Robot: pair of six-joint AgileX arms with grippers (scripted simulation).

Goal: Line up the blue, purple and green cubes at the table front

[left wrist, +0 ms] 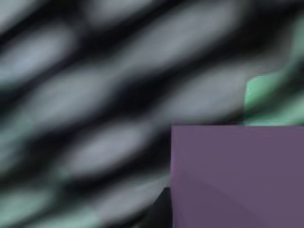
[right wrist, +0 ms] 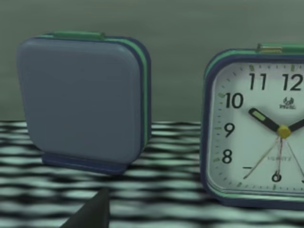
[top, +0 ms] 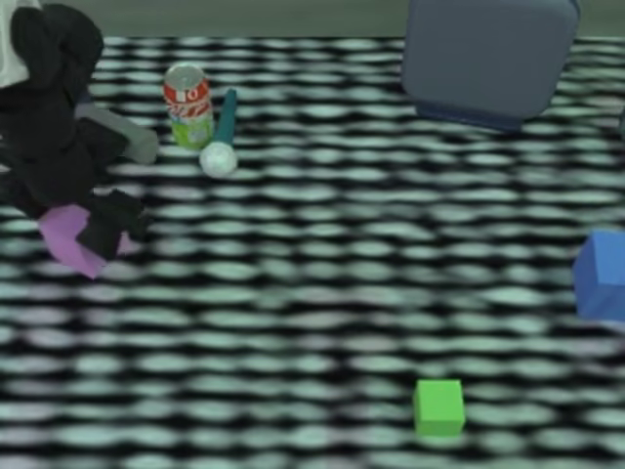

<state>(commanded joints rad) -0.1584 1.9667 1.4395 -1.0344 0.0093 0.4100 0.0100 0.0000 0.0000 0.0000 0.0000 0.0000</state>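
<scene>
Sitting at the table [top: 322,293] back right is a big grey-blue clock [top: 488,59], seen w/ a 2nd clock [right wrist: 256,128] in the right wrist view. Left arm's over the left side, left gripper [top: 109,227] on the purple cube [top: 66,236]; can't tell finger state. Blue cube [top: 601,277] at right edge, green cube [top: 438,406] front, right of centre. Can [top: 189,105] & teal-handled tool [top: 222,137] back left.
</scene>
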